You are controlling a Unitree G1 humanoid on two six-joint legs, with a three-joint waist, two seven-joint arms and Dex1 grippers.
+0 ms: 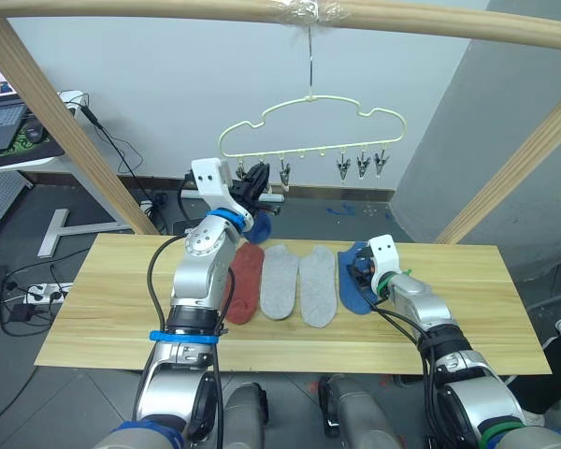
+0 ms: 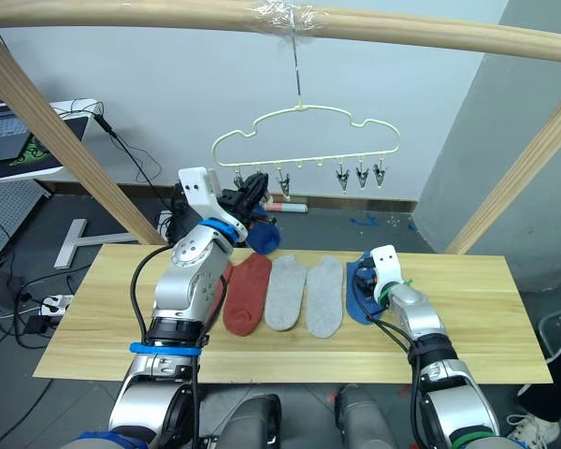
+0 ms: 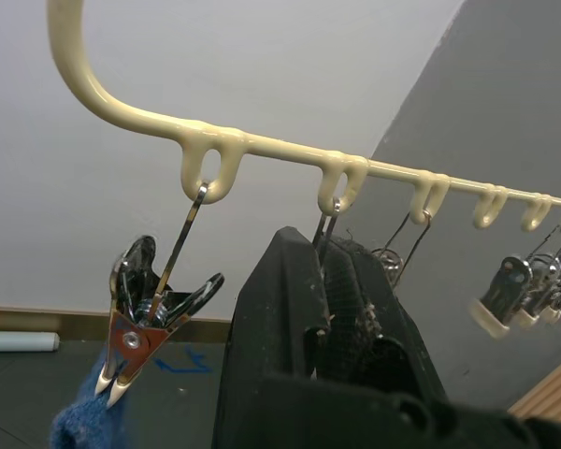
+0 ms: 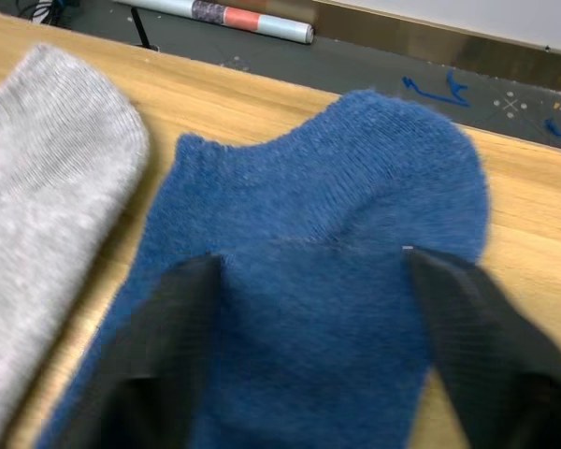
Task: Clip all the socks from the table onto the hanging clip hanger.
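Right fingers (image 4: 467, 327): spread apart over flat blue sock (image 4: 327, 309) on the light-wood table (image 1: 122, 309).
Left fingers (image 3: 304, 309): pressed together at pale-yellow wire clip hanger (image 1: 309, 126), second blue sock (image 2: 265, 236) dangling beside.

From the robot's head, the two eye views look forward and down over both arms onto the tabletop (image 1: 93, 309), with the clip hanger (image 1: 310, 129) hanging from a wooden pole (image 1: 262, 11) above the far edge; both share this whole scene, the right eye set slightly aside. The left wrist view looks about level from very close along the left gripper's fingers (image 3: 299, 309) at the hanger's bar and several clips (image 3: 136, 337), against the wall. The right wrist view looks down from very close along the right gripper's fingers (image 4: 159, 346) at a blue sock (image 4: 327, 281) on the tabletop, a grey sock (image 4: 47, 215) just beside it.
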